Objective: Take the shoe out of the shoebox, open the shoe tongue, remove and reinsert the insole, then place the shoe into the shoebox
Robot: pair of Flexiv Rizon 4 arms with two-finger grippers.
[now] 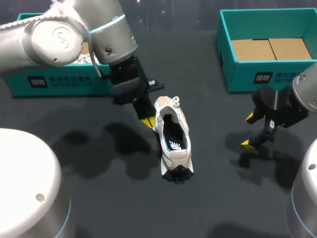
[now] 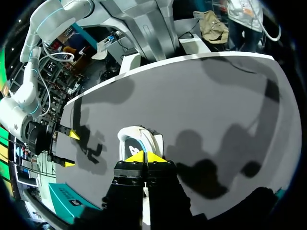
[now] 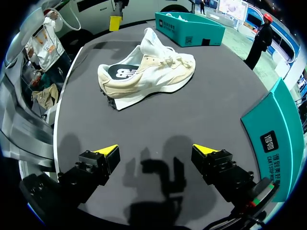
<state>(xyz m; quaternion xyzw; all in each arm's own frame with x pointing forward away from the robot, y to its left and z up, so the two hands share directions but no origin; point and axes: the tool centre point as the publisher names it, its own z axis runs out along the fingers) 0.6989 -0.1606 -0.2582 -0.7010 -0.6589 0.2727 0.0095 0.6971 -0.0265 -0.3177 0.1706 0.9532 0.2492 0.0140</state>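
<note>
While your left gripper (image 1: 147,121) sits closed beside the shoe (image 1: 173,141), your right gripper (image 1: 248,131) gapes empty near the right edge of the desk (image 1: 223,198).

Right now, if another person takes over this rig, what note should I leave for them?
Left gripper: shut, tips in the air, above and to the left of the sneaker; whether it grips anything, I cannot tell.
Right gripper: open, empty, apart from the sneaker.
Sneaker: upright on the table between the left shoebox and the right shoebox, insole inside.
Done: sneaker out of its box.
Likely left: tongue, insole out and back, sneaker into a shoebox.
</note>
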